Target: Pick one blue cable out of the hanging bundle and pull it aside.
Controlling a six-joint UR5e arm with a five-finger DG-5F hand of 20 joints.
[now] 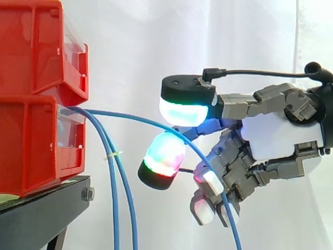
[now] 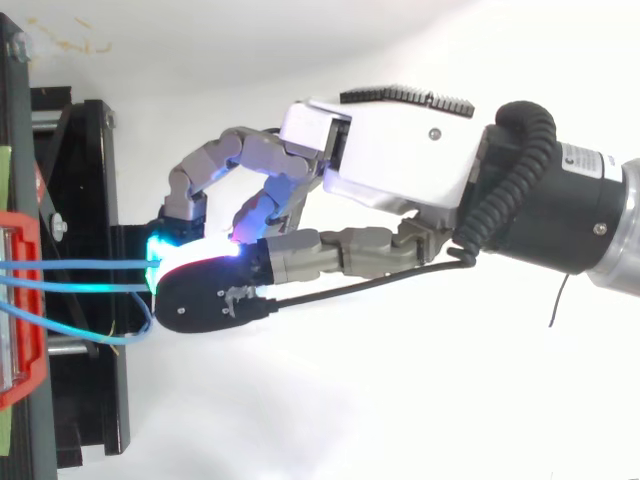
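Hand (image 1: 276,135) is gripping one blue cable (image 1: 132,118) in curled fingers (image 1: 210,182), clear of the bundle (image 1: 113,198) hanging beside the red bins (image 1: 31,146). Risk — cable is lying loosely between pads (image 1: 179,112); hard pulling may slip it free.

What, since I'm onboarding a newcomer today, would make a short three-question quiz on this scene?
1. True or false: the robot's hand is clear of every thin blue cable.
2. The separated blue cable runs: A between the glowing fingertip pads; B over a metal hook; C through a cardboard tube.
3. What binds the two hanging blue cables together?
Key: 1 false; 2 A; 3 a pale thin tie.
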